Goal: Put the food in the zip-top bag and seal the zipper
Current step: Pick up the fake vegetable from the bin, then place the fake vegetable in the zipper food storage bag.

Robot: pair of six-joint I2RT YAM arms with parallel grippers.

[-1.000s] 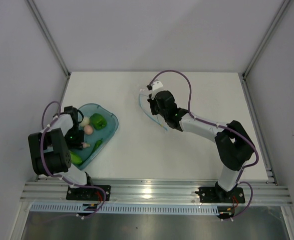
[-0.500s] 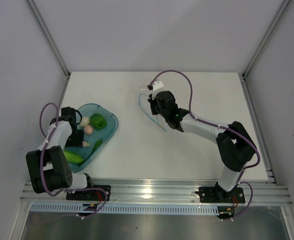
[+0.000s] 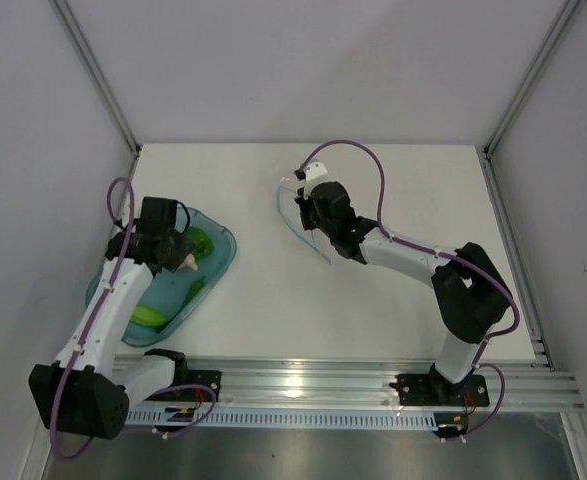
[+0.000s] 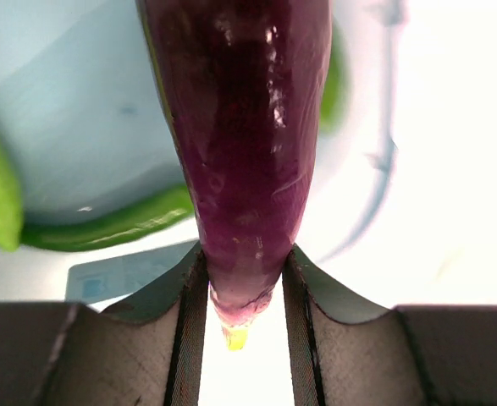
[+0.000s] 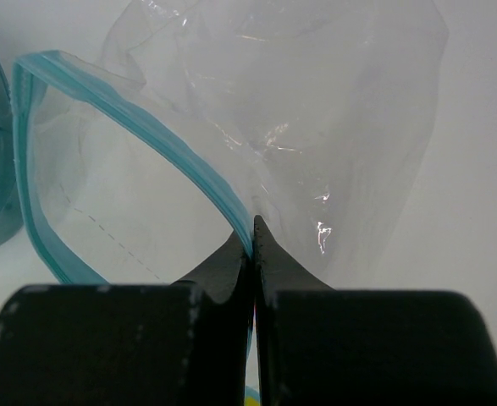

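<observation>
Left jaws: clamped on the narrow end of the purple piece, one finger on each side, a small yellow-green tip showing between them.
Right jaws: pressed together with no gap, pinching one lip of the zipper.
Left gripper: over the inside of the blue tray, toward its far end.
Purple piece: glossy and dark, tapering toward the fingers; held over the tray; contact with the tray floor impossible to judge.
Green pepper piece: in the far right part of the tray, just beside the left gripper.
Green pod: inside the tray, close to its right rim, nearer the arm bases than the pepper.
Yellow-green piece: at the near end of the tray, well apart from the pepper.
Right gripper: right of the tray and well apart from it, at the bag's mouth.
Zip-top bag: clear and crinkled, on the white table right of the tray, not touching it.
Zipper: thin teal strip, unsealed, bowed into an open loop on the side nearer the tray; one lip caught in the right gripper, the other curving free.
Tray edge in the right wrist view: a sliver of translucent blue at the far left, apart from the strip.
</observation>
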